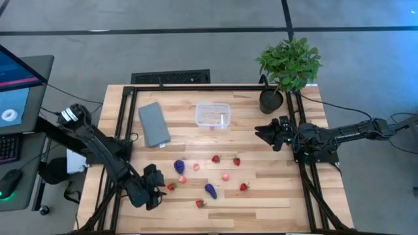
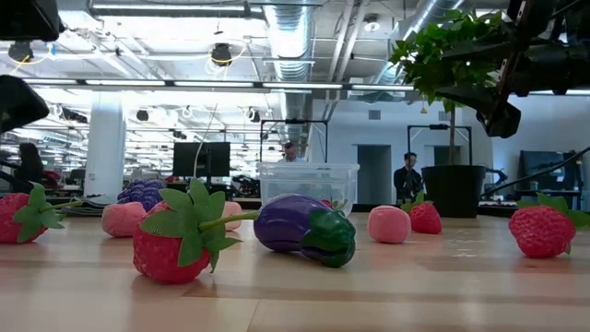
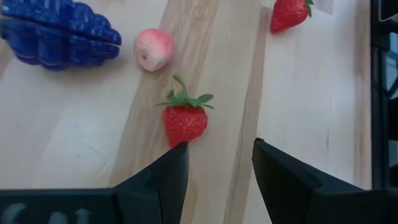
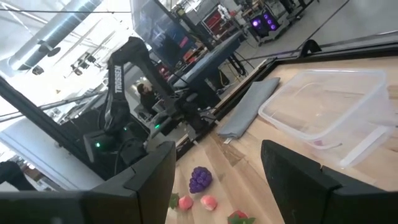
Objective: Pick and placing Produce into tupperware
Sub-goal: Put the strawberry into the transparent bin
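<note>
The produce lies scattered on the wooden table: strawberries (image 1: 215, 158), pale pink pieces (image 1: 225, 176), a purple eggplant (image 1: 210, 190) and a blue-purple grape bunch (image 1: 179, 166). The clear tupperware (image 1: 213, 116) stands at the far middle, open side up. My left gripper (image 1: 155, 187) hovers open near the front left, tipped downward. One strawberry (image 3: 185, 121) lies on the wood just ahead of its fingertips and outside the gap (image 3: 217, 162). My right gripper (image 1: 266, 134) waits open and level at the right, pointing toward the tupperware (image 4: 329, 112).
A flat grey cloth (image 1: 154, 124) lies left of the tupperware. A potted plant (image 1: 287, 65) stands at the far right corner. Black frame rails (image 1: 121, 130) run along the table's left, right and far sides. Bare wood lies between the tupperware and the produce.
</note>
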Controlling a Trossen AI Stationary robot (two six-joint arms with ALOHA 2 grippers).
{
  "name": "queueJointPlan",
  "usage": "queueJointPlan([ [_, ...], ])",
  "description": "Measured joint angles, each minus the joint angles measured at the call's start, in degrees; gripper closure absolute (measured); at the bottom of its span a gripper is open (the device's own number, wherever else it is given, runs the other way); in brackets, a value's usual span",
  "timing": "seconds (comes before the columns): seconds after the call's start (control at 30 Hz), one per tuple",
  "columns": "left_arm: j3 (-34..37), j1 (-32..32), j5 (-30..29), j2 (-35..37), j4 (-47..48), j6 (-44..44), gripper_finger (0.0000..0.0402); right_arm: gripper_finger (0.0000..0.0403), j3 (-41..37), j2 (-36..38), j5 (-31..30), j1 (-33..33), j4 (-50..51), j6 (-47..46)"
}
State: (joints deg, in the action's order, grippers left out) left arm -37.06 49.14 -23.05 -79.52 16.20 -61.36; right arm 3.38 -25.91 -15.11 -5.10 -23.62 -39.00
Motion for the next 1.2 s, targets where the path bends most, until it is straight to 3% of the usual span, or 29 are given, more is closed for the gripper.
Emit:
queueJointPlan([
  [0.43,0.0,-0.1,-4.7,-2.5,2.2,-2.8,0.0235,0.0143,0.0,0.0,0.0,0.0,0.0,-0.5],
  [1.2,0.0,-2.3,-3.9,-4.1,2.4,8.1,0.0203,0.0143,0.0,0.0,0.0,0.0,0.0,0.0],
])
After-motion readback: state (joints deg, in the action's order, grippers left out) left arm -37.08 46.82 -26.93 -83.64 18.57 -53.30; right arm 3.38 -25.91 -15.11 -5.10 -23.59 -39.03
